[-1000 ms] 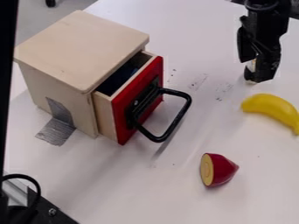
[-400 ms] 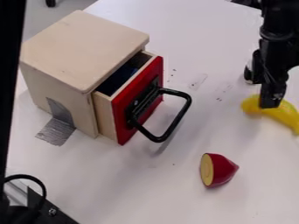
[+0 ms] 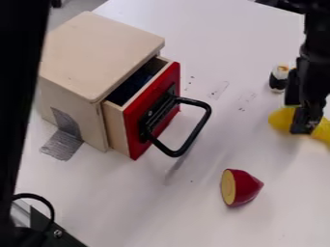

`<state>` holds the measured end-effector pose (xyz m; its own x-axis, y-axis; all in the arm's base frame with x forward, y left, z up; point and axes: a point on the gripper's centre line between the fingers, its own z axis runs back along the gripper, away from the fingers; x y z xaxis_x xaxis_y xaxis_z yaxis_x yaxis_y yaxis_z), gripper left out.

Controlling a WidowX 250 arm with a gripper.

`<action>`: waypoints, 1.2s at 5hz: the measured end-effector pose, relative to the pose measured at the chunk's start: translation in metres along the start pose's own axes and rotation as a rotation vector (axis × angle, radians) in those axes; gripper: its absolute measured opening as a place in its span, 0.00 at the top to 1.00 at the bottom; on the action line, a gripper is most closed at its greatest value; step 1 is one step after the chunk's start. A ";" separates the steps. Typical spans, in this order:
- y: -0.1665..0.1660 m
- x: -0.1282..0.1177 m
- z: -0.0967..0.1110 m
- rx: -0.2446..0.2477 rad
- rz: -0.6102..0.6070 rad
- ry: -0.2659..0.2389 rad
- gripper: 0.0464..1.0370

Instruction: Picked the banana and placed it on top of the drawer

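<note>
The black gripper (image 3: 298, 117) hangs at the right edge, low over the yellow banana (image 3: 281, 119). Its fingers stand open, one at the banana's far side and the other across its near side, covering the middle of the fruit. The banana lies on the white table, with its right end near the view's edge. At the upper left stands the wooden drawer box (image 3: 97, 53) with a flat, bare top. Its red-fronted drawer (image 3: 136, 120) is pulled partly out, and a black handle sticks out from the front.
A red half fruit or vegetable with a yellow cut face (image 3: 240, 187) lies at the lower right. Behind the banana stands a small black-and-white toy piece (image 3: 279, 78). Grey tape (image 3: 62, 144) holds the box to the white table (image 3: 161, 207). Black hardware (image 3: 48, 231) occupies the lower left corner.
The gripper has moved down and to the right, from behind the banana to over it. The small black-and-white piece has come into fuller view. The box, drawer and red piece have stayed put.
</note>
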<state>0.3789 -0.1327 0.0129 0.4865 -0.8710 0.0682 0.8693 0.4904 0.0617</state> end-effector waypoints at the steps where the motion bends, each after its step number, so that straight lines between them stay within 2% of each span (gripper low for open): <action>1: 0.006 -0.001 -0.014 0.008 0.019 0.052 0.08; 2: 0.008 0.002 -0.013 0.023 0.022 0.054 0.37; 3: 0.005 0.002 -0.013 0.021 0.065 0.047 0.49; 4: 0.003 -0.006 -0.003 -0.054 0.291 0.075 0.49; 5: 0.032 -0.021 0.041 -0.064 0.547 0.008 0.49; 6: 0.050 -0.045 0.072 -0.061 0.798 -0.017 0.49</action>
<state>0.3945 -0.0665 0.0842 0.9628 -0.2570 0.0837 0.2627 0.9626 -0.0668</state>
